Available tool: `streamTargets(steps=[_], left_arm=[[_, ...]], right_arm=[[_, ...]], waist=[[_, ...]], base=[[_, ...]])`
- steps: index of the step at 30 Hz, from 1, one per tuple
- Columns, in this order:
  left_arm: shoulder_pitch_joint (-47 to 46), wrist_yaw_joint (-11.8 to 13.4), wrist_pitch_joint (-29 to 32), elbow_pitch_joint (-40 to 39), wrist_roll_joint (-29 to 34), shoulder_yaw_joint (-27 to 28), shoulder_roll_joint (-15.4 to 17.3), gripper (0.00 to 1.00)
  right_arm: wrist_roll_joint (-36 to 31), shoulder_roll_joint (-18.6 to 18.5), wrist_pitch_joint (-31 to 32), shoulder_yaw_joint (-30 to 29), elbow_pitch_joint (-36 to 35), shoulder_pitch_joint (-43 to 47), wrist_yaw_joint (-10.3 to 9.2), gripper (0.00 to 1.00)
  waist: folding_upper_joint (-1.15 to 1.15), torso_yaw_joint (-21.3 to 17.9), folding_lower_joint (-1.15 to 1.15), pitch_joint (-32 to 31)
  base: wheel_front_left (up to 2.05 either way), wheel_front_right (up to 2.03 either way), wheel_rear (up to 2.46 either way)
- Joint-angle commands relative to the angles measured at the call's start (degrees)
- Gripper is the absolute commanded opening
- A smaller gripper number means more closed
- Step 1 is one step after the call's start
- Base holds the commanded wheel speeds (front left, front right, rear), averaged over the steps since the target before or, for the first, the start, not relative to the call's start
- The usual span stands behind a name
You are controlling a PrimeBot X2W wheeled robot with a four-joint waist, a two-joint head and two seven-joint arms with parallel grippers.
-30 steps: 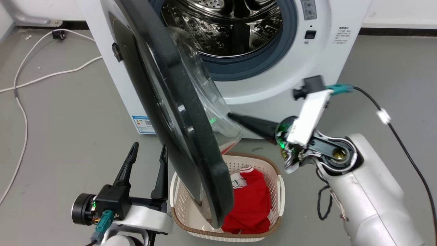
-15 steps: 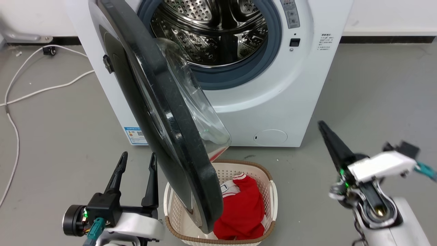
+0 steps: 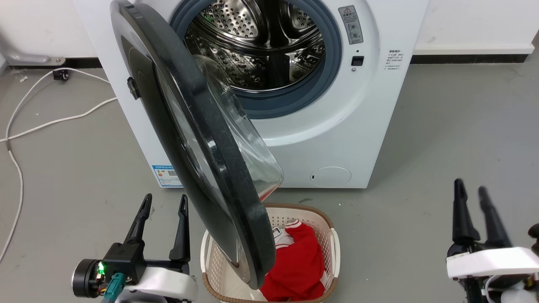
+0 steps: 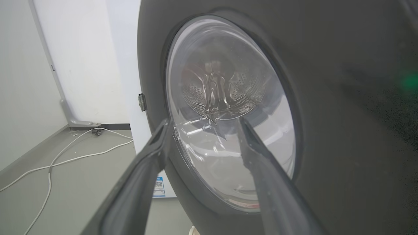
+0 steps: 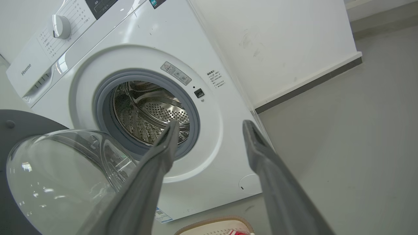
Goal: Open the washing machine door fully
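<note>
Grey floor point(image 3: 442, 126) (white wall point(image 3: 476, 21))

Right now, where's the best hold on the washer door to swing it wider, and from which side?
Take the washing machine door by its thick black rim at the free edge, above the basket. It stands edge-on, hinged on the robot's left, so the open right end effector could likely straddle that rim from the right. Avoid the bulging glass bowl: smooth, rounded, no hold.
</note>
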Motion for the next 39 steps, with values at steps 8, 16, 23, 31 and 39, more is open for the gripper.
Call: streamTargets(steps=[8, 16, 23, 31, 39], left_arm=[[0.0, -0.4, -0.1, -0.4, 0.7, 0.9, 0.0, 1.00], [-0.3, -0.8, -0.1, -0.9, 1.6, 1.5, 0.0, 1.00], [-0.4, -1.0, -0.1, -0.9, 2.0, 1.5, 0.0, 1.00], [-0.5, -1.3, -0.1, -0.6, 2.3, 1.6, 0.0, 1.00], [-0.4, -1.2, -0.1, -0.4, 2.1, 1.3, 0.0, 1.00]], right_arm=[[-28.8, 2.7, -0.9, -3.8, -13.1, 2.8, -0.02, 1.00], [-38.5, 3.5, -0.4, -2.1, -19.2, 7.4, -0.03, 1.00], [-34.2, 3.5, 0.1, -0.7, -14.9, 9.9, -0.03, 1.00], [-33.8, 3.5, -0.6, -0.5, -12.8, 8.2, -0.03, 1.00], [-33.9, 3.5, -0.8, -0.8, -12.5, 7.8, -0.03, 1.00]], waist=[[0.00, 0.1, 0.01, -0.1], [0.00, 0.0, 0.01, -0.1], [0.00, -0.4, 0.01, -0.1], [0.00, -0.6, 0.01, 0.0], [0.00, -0.7, 0.01, 0.0]], base=[[0.00, 0.00, 0.00], [0.00, 0.00, 0.00], [0.00, 0.00, 0.00], [0.00, 0.00, 0.00], [0.00, 0.00, 0.00]])
